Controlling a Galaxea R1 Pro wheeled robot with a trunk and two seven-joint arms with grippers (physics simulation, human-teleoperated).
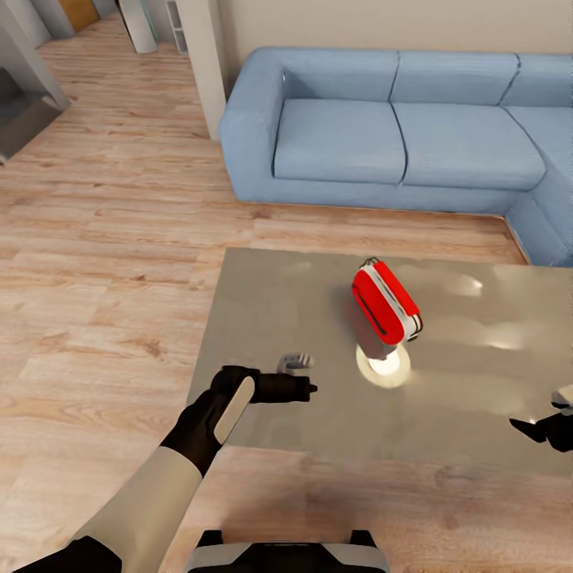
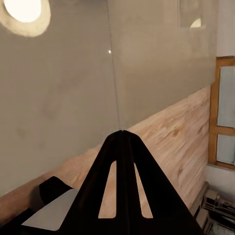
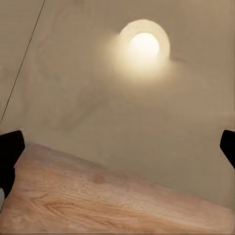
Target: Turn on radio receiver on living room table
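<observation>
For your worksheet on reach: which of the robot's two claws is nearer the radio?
The left claw, over the table close beside the radio. The right claw sits farther off at the picture's edge.

radio receiver [image 1: 386,301] dial and grille hidden, right end effector [image 1: 547,426] cut off by edge

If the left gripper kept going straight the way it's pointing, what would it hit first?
Probably nothing soon: the left gripper, jaws shut, points across the table and seems to pass in front of the red radio; depth is unclear.
</observation>
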